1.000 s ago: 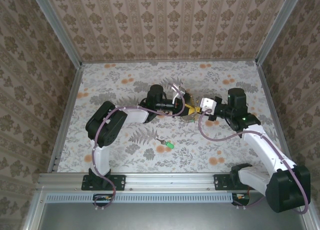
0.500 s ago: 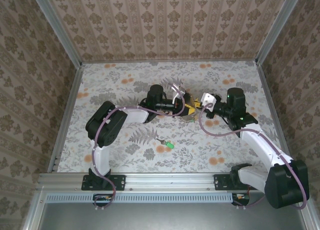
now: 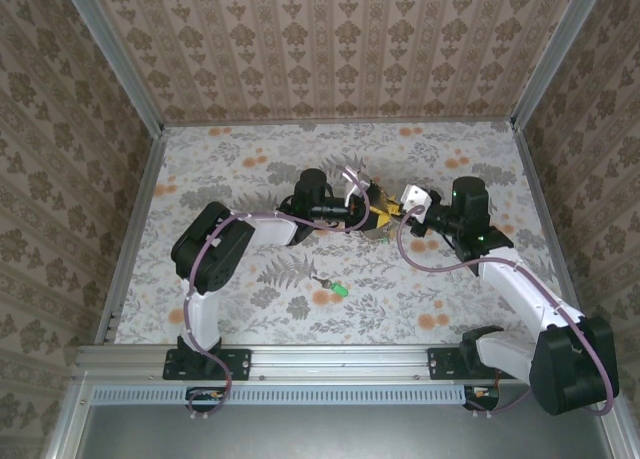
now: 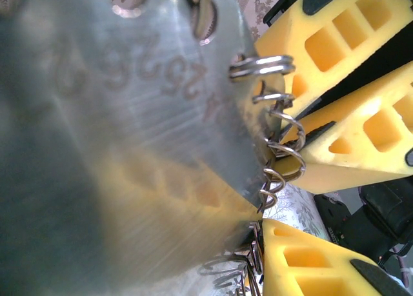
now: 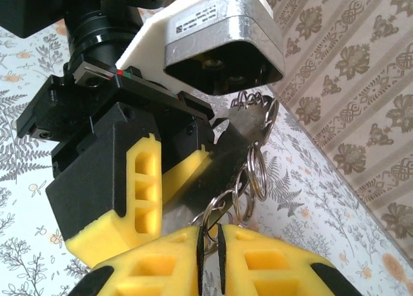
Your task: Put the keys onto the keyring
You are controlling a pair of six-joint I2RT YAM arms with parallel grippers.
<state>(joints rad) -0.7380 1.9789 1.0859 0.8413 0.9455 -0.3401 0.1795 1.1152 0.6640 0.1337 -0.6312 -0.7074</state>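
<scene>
Keyring [image 4: 261, 65] is at the slightly open fingers of the right gripper [image 5: 210, 238], on the edge of a metal plate [image 5: 222, 157] being clamped by the left gripper [image 5: 169, 180], green key [image 3: 340, 291] lying apart on open table [image 3: 230, 149].

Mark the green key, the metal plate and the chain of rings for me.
green key [image 3: 341, 291]: top view, on its green plastic head.
metal plate [image 4: 142, 102]: left wrist view, on its flat shiny face.
chain of rings [image 4: 261, 66]: left wrist view, on the topmost coil at the plate's edge.
</scene>
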